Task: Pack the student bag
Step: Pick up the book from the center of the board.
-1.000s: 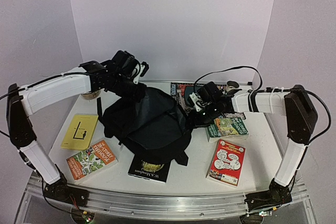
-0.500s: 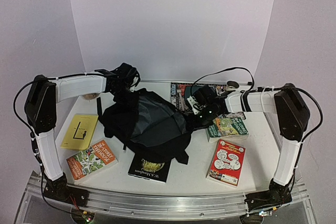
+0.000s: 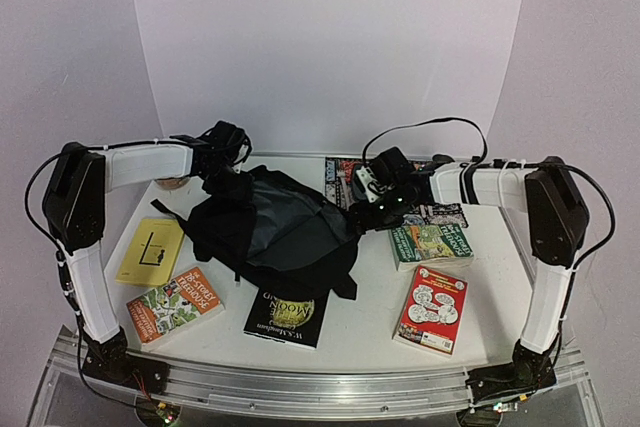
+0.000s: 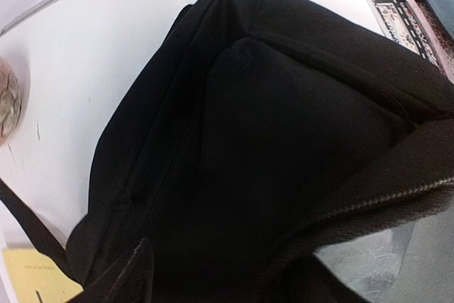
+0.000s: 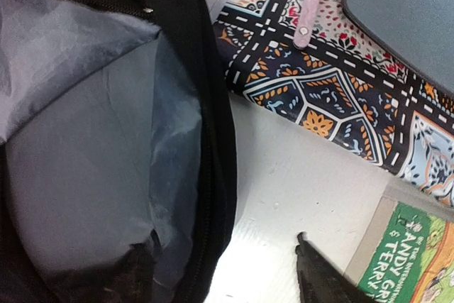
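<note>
Top external view: the black backpack (image 3: 285,237) lies in the middle of the table (image 3: 375,297), its mouth open onto grey lining. At its right rim the right fingers (image 5: 323,278) stand wide apart, near a green book (image 5: 415,260). Whether the left fingers (image 4: 133,278), over its far-left corner, are spread or closed cannot be judged.

White worktop (image 3: 370,315) with a black bag (image 3: 285,237) at its centre, and books around it: yellow book (image 3: 152,250), red book (image 3: 433,309), green book (image 3: 430,243).
</note>
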Motion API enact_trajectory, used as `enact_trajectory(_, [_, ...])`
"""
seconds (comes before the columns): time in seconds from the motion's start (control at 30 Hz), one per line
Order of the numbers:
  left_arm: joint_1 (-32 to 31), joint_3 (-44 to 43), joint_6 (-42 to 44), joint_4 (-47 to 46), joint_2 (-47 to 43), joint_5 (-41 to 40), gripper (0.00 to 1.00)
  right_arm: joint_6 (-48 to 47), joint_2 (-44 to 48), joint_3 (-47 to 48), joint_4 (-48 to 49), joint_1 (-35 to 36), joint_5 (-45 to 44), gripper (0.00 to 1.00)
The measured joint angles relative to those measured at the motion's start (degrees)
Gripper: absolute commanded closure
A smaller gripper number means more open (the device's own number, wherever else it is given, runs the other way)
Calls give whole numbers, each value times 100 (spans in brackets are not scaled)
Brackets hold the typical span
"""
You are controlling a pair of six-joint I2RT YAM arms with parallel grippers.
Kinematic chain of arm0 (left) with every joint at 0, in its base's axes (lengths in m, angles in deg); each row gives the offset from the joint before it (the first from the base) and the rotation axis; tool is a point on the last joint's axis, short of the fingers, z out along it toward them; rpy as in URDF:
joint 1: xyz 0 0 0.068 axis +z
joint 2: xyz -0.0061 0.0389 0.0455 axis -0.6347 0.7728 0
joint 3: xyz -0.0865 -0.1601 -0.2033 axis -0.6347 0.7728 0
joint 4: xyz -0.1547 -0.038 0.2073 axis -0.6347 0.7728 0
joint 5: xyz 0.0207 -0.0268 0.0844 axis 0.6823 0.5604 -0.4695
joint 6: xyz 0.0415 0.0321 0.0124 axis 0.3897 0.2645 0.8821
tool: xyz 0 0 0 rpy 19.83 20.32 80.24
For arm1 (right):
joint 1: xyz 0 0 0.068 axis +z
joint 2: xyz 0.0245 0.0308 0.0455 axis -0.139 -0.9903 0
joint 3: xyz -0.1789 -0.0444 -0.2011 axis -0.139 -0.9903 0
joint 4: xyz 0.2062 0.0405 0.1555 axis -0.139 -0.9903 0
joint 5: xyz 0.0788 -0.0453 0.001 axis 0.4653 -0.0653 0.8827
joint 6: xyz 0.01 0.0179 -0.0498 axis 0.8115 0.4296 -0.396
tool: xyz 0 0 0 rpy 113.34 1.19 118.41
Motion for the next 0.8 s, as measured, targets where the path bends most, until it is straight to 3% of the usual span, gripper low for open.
enact_trajectory(0.1, [0, 216, -23, -45, -148, -43, 16, 52, 231, -75, -44, -44, 56, 3])
enact_trajectory(0.23, [-2, 492, -67, -50, -613, -156, 1, 155, 996, -456, -76, -136, 82, 2])
enact_trajectory(0.47, [-11, 913, -275, -87, -1738, 116, 1, 489, 2273, -1304, -145, -428, -55, 2])
enact_trajectory(0.8, [-11, 1789, -761, -49, -3229, 426, 1, 1476, 3358, -2687, -641, -1027, -1198, 3])
